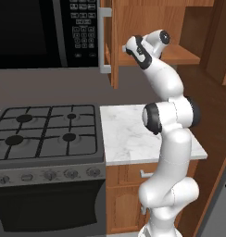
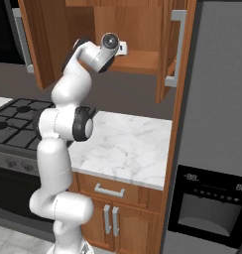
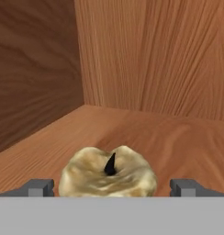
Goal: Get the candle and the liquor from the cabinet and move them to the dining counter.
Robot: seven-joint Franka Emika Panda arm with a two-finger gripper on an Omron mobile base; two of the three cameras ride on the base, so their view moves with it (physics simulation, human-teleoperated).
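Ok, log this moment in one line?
phase: reach into cabinet | pincer: open, astride candle | candle: on shelf, not gripped | liquor: unseen

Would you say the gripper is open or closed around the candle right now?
Open: in the hand view the fingertips stand wide apart on either side of the candle, not touching it.

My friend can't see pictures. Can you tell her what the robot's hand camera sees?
A lumpy tan-gold candle with a dark wick sits on the wooden shelf of the cabinet, right between the open gripper's two grey fingertips. Brown wooden walls meet in a corner behind it.
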